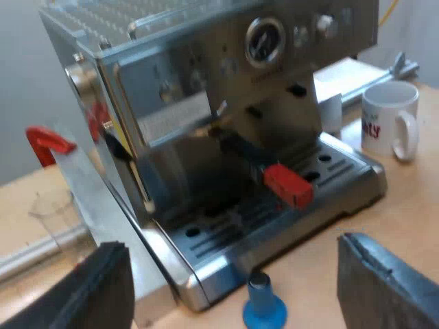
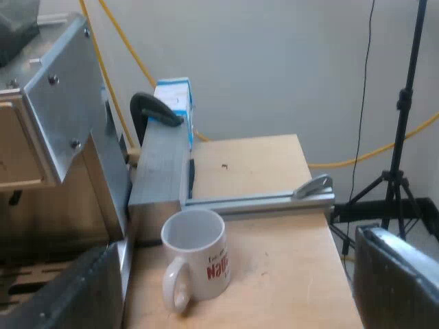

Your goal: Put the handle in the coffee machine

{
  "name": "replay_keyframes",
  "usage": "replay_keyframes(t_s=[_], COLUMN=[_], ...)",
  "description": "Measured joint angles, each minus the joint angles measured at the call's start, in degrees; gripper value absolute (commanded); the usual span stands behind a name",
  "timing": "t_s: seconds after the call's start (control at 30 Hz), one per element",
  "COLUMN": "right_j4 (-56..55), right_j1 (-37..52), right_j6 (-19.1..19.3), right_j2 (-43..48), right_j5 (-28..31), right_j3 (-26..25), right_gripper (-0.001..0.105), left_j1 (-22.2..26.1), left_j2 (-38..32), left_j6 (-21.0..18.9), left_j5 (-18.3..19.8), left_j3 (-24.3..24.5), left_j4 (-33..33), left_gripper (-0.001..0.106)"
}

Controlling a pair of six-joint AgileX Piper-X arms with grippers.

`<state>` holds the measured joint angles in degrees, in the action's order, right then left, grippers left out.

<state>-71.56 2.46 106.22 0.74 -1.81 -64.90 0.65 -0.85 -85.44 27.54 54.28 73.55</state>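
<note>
The steel espresso machine point(image 1: 206, 82) faces my left gripper point(image 1: 233, 288), which is open with nothing between its black fingers point(image 1: 387, 281). The metal holder's dark handle point(image 1: 243, 154) sticks out from the machine's front over the drip tray point(image 1: 343, 171), and its red end point(image 1: 288, 185) points toward me. A blue tamper point(image 1: 264, 308) stands on the wooden table just before the tray, between my left fingers. My right gripper point(image 2: 233, 288) is open above a white mug point(image 2: 195, 260) with red lettering, beside the machine's side point(image 2: 62, 103).
The white mug point(image 1: 391, 120) stands by the machine's tray corner. A clear measuring glass point(image 1: 55, 212) and a red clamp point(image 1: 48, 140) sit by the machine's other side. An aluminium rail point(image 2: 257, 199), a blue-white carton point(image 2: 173, 96) and a tripod point(image 2: 398, 178) lie beyond the mug.
</note>
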Motion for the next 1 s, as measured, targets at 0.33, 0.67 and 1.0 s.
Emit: replay_keyframes(t_s=[0.33, 0.67, 1.0], right_j4=[-4.6, -0.2, 5.7], right_j1=[0.0, 0.0, 0.0], right_j6=[0.0, 0.0, -0.1], right_j2=[-0.1, -0.1, -0.2], right_j5=[-1.6, -2.6, -8.1], right_j3=[-0.2, 2.9, 13.1], right_gripper=[0.071, 0.071, 0.071], left_j1=[0.0, 0.0, 0.0], left_j2=[0.0, 0.0, 0.0], left_j6=[0.2, 1.8, -3.9], left_j5=[-0.2, -2.0, -8.6], left_j3=[0.0, -1.9, -11.7], left_j4=[5.7, 1.0, -9.0], left_gripper=[0.065, 0.065, 0.065])
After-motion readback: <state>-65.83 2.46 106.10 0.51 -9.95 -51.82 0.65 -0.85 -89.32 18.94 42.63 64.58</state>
